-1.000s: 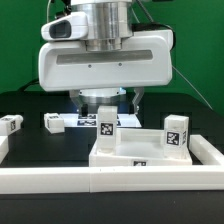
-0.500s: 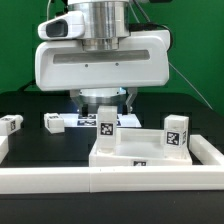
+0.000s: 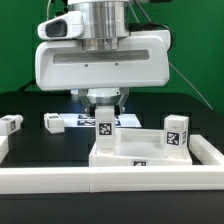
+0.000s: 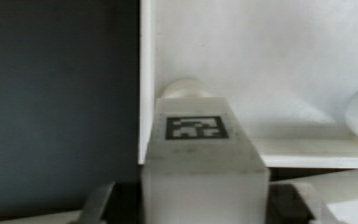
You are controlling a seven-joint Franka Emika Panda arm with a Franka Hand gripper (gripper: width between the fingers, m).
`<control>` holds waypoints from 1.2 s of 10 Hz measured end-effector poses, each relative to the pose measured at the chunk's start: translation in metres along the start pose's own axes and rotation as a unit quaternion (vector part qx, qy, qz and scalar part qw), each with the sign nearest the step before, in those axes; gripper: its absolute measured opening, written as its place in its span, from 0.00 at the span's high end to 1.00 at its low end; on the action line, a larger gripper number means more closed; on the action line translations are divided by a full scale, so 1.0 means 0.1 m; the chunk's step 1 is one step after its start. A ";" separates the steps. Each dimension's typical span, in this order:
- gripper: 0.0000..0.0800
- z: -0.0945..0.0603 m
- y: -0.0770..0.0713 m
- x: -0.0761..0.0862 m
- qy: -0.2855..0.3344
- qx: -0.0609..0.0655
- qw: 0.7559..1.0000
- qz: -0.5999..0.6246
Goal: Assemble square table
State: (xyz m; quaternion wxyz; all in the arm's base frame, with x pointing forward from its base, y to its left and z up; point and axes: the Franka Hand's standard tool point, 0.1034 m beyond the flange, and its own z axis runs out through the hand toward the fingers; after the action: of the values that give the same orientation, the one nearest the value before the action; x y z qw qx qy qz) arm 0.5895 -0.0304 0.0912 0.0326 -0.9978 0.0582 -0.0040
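The square table slab (image 3: 130,150) lies inside the white border wall, recessed face up. It also shows in the wrist view (image 4: 265,70). My gripper (image 3: 104,103) is shut on a short white tagged leg (image 3: 104,126) and holds it upright at the slab's near left corner. In the wrist view the leg (image 4: 197,150) fills the space between my gripper (image 4: 197,205) fingers, its end at the slab's edge. I cannot tell whether it touches. A second leg (image 3: 175,133) stands at the slab's near right corner.
Two loose legs (image 3: 10,124) (image 3: 53,122) lie on the black table at the exterior view's left. The marker board (image 3: 80,121) lies behind the slab. The long white border wall (image 3: 110,182) runs along the front and sides.
My gripper has closed on the leg; the fingers look narrower in the exterior view now. The leg's tag sits at the same height.
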 end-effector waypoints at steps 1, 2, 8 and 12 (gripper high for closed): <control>0.64 0.00 0.00 0.00 0.000 0.001 1.000 0.024; 0.64 0.01 -0.01 0.00 0.003 0.003 0.996 0.093; 0.64 0.02 -0.15 0.01 0.016 0.013 0.918 0.395; 0.64 0.04 -0.23 0.01 0.014 0.016 0.849 0.529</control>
State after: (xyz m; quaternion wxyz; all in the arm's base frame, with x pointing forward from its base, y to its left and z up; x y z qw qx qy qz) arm 0.5928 -0.0070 0.0891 0.0451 -0.8154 0.5772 -0.0007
